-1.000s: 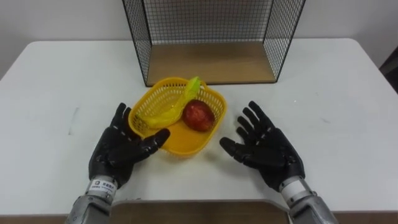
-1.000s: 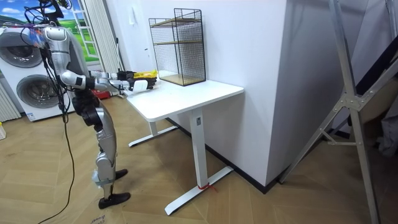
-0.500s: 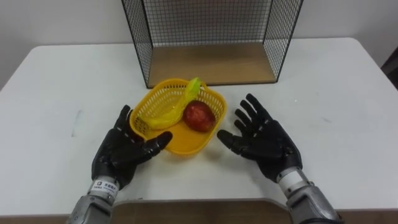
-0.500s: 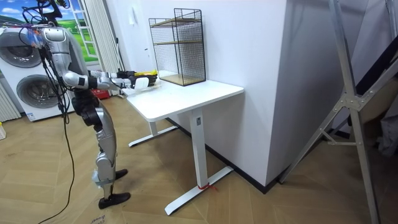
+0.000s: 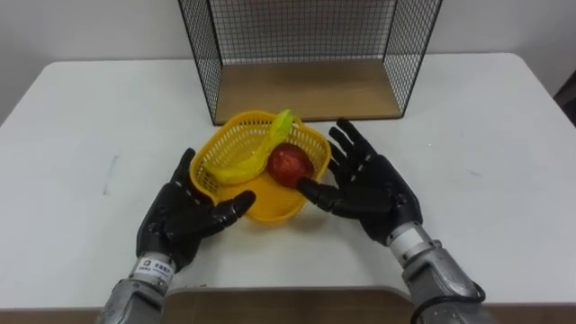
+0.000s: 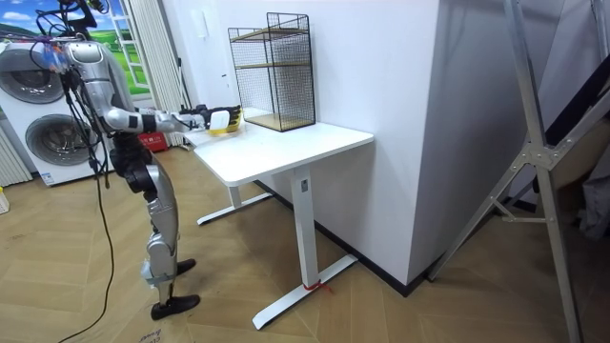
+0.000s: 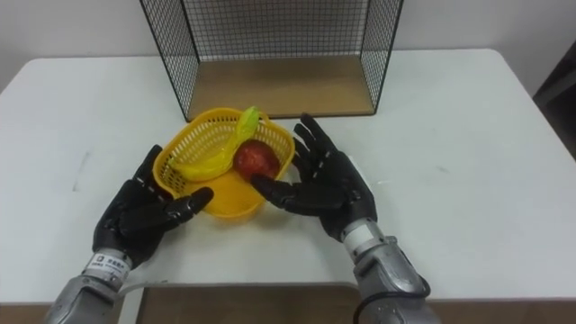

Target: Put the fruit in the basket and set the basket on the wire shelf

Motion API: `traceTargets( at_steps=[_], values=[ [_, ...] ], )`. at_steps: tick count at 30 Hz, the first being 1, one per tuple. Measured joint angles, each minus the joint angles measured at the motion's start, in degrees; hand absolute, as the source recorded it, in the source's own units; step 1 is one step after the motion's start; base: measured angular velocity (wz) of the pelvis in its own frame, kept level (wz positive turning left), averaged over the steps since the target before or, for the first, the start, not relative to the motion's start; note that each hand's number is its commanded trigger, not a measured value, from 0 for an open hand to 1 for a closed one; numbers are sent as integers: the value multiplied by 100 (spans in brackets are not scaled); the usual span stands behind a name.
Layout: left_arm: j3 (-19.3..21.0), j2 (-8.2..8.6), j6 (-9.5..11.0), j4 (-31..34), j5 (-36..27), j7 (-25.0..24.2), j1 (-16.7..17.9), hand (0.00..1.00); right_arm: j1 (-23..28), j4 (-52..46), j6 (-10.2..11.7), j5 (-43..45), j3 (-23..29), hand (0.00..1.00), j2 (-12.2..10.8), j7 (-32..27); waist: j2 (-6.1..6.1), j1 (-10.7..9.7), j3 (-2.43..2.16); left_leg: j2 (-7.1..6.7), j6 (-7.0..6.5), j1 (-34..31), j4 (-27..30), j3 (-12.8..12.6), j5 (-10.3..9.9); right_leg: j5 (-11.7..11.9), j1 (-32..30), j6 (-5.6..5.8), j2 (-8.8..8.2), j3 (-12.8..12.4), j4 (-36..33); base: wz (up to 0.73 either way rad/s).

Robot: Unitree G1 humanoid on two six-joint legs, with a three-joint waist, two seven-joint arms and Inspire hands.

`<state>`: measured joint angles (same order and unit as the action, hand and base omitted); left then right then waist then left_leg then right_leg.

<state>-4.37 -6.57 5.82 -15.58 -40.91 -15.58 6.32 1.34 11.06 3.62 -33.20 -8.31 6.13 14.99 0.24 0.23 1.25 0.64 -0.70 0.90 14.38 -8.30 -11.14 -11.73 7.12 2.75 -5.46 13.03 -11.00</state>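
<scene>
Flanking the basket (image 5: 270,205), banana (image 5: 241,166) and apple (image 5: 288,165) inside, left hand (image 5: 180,220) and right hand (image 5: 373,189) were open; fruit step judged done, next needs both clasping its rim, lifting to shelf (image 5: 306,90).

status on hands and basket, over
Left hand, right hand open, either side of basket. Banana, apple inside; basket on table. Nothing between it and wire shelf.
</scene>
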Motion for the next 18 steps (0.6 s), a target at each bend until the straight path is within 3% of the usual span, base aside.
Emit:
traceTargets(
  at_steps=[8, 18],
  values=[
    [-95, 36, -4, -1, 16, -20, -41, 0, -34, 28, 0, 22, 42, 0, 7, -115, -46, -11, 27, 4, 0, -32, 41, 47, 0, 0, 4, 0, 2, 56, -11, 2],
    [-160, 23, -4, 29, 42, -22, -49, 0, -134, 256, 23, 226, -14, 0, -29, -106, -101, -13, 19, 4, -1, -31, 44, 63, 0, 0, -7, 0, 1, 59, -60, 0]
  ],
)
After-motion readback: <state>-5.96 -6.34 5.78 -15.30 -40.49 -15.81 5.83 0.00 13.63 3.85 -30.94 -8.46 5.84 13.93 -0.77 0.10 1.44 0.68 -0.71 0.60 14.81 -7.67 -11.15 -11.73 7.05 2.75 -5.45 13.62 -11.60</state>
